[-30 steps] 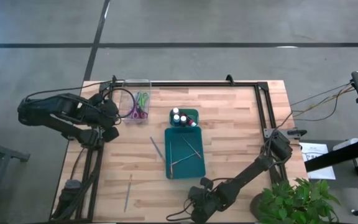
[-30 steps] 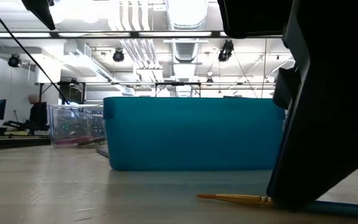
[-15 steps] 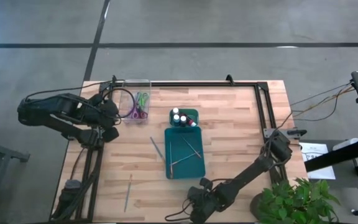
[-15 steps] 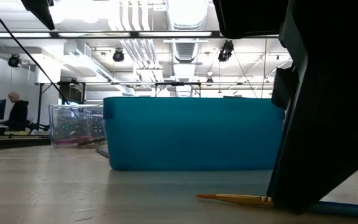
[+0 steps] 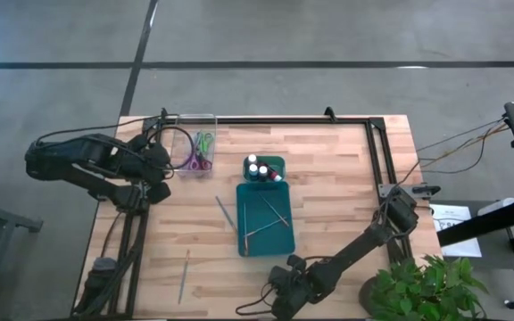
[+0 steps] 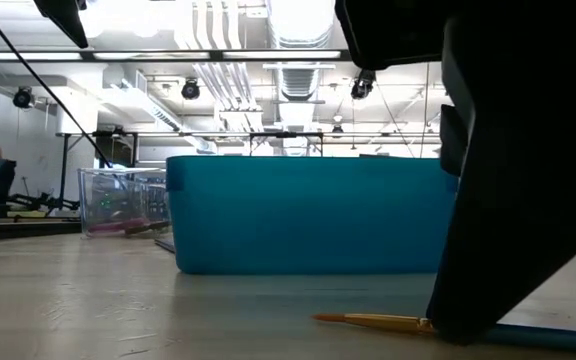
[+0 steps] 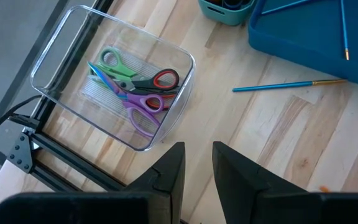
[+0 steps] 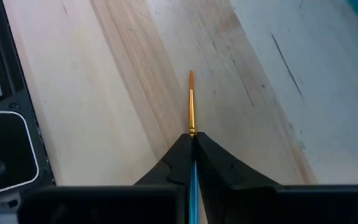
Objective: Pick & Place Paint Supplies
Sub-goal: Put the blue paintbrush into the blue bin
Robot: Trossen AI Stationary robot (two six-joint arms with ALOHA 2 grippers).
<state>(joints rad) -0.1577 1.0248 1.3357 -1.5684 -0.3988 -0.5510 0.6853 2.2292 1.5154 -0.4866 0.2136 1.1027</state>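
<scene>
Currently, at the far left of the wooden table [image 5: 328, 178], the left tool [image 7: 197, 165] hovers just beside the clear plastic box [image 5: 194, 147]; its two fingers [image 7: 169, 171] stand a narrow gap apart with nothing between them. Inside the box lie three scissors: green-handled scissors [image 7: 114, 62], red-handled scissors [image 7: 160, 79] and purple-handled scissors [image 7: 143, 112], overlapping one another.

One thin brush [image 5: 184, 275] lies alone on the table near the front left edge. Another, a blue brush [image 5: 225, 212], lies on the wood just left of the teal tray [image 5: 264, 245]; the left wrist view shows it with a gold ferrule, touching the tray wall.

Inside the teal tray rest several more thin brushes [image 5: 270, 218], crossing each other. Behind the tray, touching its rear end, a small teal cup [image 5: 275, 163] holds the paint bottles [image 5: 259, 168]: white-capped tops show, one with a dark red body.

In front of the tray's front end, at the table's front edge, the right tool [image 8: 192, 140] is down at the table surface. Its fingers are pinched shut on a blue-handled brush [image 8: 191, 102], whose gold ferrule and orange tip stick out ahead of the fingertips [image 8: 178, 155] and lie along the wood. The low view shows the same brush [image 6: 373, 320] lying flat on the table in front of the tray.
</scene>
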